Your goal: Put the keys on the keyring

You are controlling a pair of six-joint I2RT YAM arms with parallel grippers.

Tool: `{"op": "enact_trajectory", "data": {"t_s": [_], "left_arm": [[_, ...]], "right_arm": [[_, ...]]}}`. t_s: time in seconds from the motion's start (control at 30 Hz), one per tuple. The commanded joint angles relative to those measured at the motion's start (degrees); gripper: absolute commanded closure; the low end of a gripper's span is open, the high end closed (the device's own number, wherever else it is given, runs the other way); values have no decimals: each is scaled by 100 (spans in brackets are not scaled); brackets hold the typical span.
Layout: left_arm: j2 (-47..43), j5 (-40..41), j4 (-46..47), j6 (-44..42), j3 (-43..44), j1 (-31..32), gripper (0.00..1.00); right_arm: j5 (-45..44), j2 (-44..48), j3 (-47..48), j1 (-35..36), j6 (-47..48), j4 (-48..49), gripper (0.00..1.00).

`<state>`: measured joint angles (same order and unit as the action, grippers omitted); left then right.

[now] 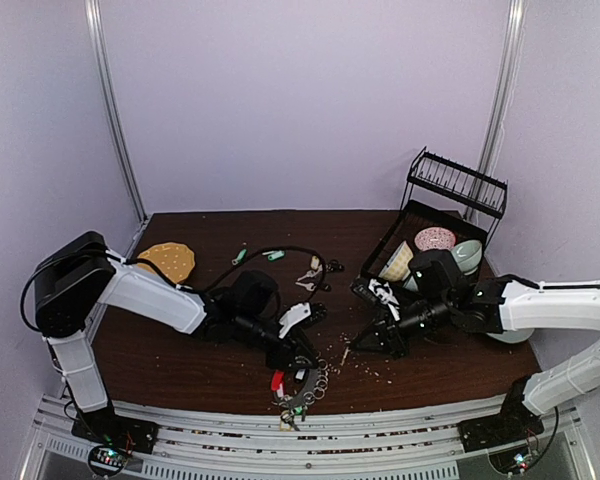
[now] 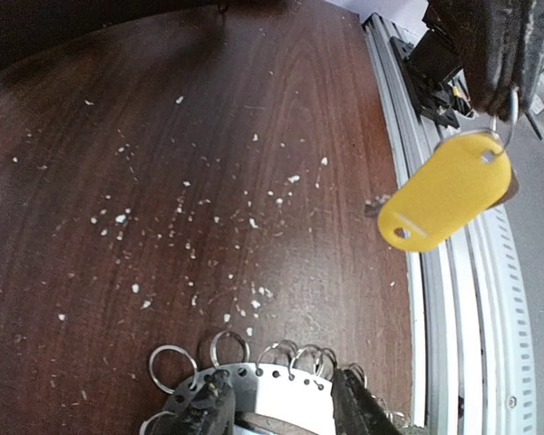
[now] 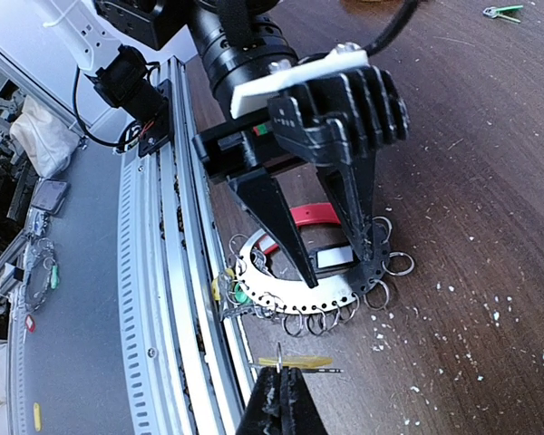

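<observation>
The keyring lies at the table's front edge. It is a silver perforated arc hung with small split rings, joined to a red arc; it also shows in the top view and the left wrist view. My left gripper stands over it, jaws apart, both fingertips resting on the silver arc. My right gripper is shut on the small ring of a key with a yellow tag. It holds the key above the table, just right of the keyring. Several tagged keys hang on the keyring's left end.
Loose green-tagged keys and pale keys lie mid-table beside a black cable. A dish rack with bowls stands at the back right, and a tan round pad at the left. The metal rail runs along the front edge.
</observation>
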<state>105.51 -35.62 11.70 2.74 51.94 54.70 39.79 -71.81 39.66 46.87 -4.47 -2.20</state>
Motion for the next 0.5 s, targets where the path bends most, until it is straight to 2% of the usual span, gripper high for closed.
{"op": "enact_trajectory", "data": {"t_s": [0.0, 0.07, 0.2, 0.27, 0.37, 0.47], "left_arm": [[-429, 497, 72, -323, 6, 98, 63], [-325, 557, -175, -561, 214, 138, 65], [254, 703, -1301, -981, 998, -88, 67], [549, 661, -1940, -1271, 1551, -165, 64], [845, 295, -2995, -1815, 2295, -223, 54], [1208, -149, -4032, -2367, 2956, -321, 52]], "right_arm": [[-230, 149, -74, -79, -60, 32, 100], [-290, 143, -91, -105, -81, 43, 100], [-276, 142, -86, -128, -65, 35, 100], [-275, 170, -90, -141, -54, 35, 100], [-287, 223, -106, -147, -58, 41, 100], [-322, 270, -117, -147, -70, 27, 100]]}}
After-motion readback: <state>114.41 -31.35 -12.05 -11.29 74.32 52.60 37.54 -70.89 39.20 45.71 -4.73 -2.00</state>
